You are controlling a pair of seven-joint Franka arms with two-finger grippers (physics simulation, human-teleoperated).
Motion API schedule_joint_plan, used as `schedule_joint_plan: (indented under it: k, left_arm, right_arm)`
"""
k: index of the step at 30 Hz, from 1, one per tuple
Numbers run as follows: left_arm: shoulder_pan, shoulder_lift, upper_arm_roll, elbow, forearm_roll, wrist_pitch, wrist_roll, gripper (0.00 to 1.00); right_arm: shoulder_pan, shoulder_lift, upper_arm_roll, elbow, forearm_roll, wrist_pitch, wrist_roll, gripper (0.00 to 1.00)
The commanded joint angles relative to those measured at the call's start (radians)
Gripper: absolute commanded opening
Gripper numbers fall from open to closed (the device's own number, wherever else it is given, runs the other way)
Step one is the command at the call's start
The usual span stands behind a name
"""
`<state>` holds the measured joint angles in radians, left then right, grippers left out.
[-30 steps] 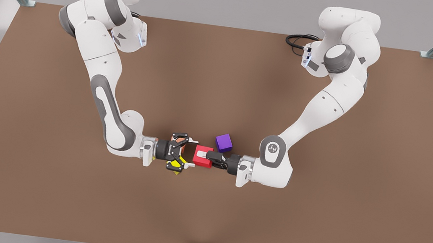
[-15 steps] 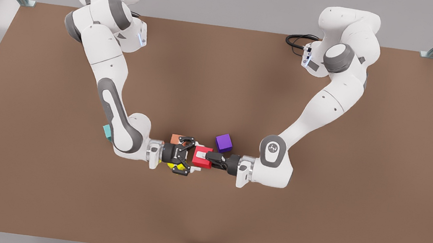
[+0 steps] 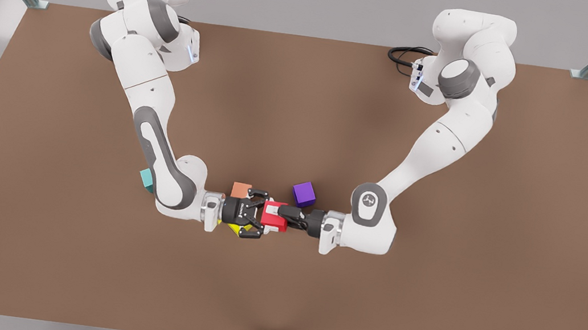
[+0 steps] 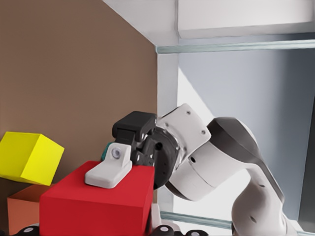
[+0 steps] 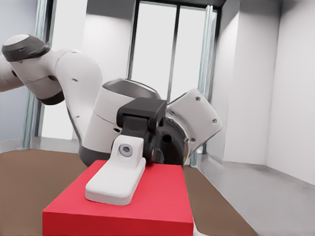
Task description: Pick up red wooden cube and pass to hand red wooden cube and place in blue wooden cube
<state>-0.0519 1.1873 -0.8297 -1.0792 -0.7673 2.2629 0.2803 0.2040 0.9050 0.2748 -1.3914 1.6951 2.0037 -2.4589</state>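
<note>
The red wooden cube (image 3: 276, 217) hangs above the table's middle, between both grippers. My left gripper (image 3: 284, 216), on the arm at the front view's right, is shut on it, one finger (image 5: 115, 182) lying flat on its top face. My right gripper (image 3: 265, 214) reaches in from the front view's left. It is shut on the cube's sides, with one finger (image 4: 108, 169) pressed against a face. The blue wooden cube (image 3: 145, 178), teal in colour, sits on the table half hidden behind the right arm's elbow.
A purple cube (image 3: 304, 193) lies just behind the left gripper. A pale orange cube (image 3: 240, 189) and a yellow cube (image 3: 234, 229) sit on the table under the right gripper. Metal frame posts stand at the table's corners and front edge.
My right gripper has moved toward the front view's right and narrowed from wide open until its fingers touch the red cube. The left gripper has kept its hold and barely moved.
</note>
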Motion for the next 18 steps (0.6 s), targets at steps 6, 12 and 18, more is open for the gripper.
schedule_joint_plan:
  k: [6,12,18]
  left_arm:
    - [-0.003,-0.002,0.001,-0.001,-0.023,0.000,0.083,0.90]
    - [0.080,-0.012,0.000,-0.004,-0.015,-0.088,0.077,1.00]
    - [0.187,-0.012,0.004,-0.008,0.066,-0.238,0.063,1.00]
  right_arm:
    - [-0.003,-0.003,0.001,0.002,0.008,0.001,-0.017,0.36]
    - [-0.028,-0.017,-0.006,0.002,-0.017,-0.013,0.011,0.36]
    - [-0.342,-0.138,-0.019,-0.006,-0.960,-0.351,0.365,0.36]
